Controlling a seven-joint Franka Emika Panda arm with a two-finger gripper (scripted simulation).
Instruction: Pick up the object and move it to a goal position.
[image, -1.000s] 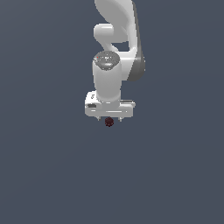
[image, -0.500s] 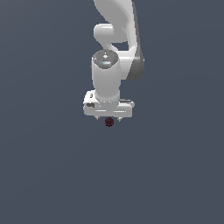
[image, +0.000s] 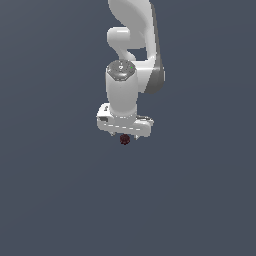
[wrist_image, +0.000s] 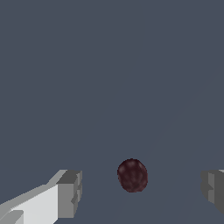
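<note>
The object (wrist_image: 132, 175) is a tiny dark red, bumpy, roundish lump lying on the grey floor. In the wrist view it sits between my two grey fingertips (wrist_image: 70, 192), with a clear gap on either side, so nothing touches it. My gripper (wrist_image: 141, 190) is open around it. In the exterior view the object (image: 124, 140) peeks out just under the white hand, and the gripper (image: 125, 137) itself is mostly hidden by the hand's body.
Plain dark grey ground (image: 60, 200) fills both views. The white arm (image: 132, 40) rises above the hand toward the top of the exterior view. No goal marker shows.
The hand has sunk very slightly toward the object over the last second; the object has not moved.
</note>
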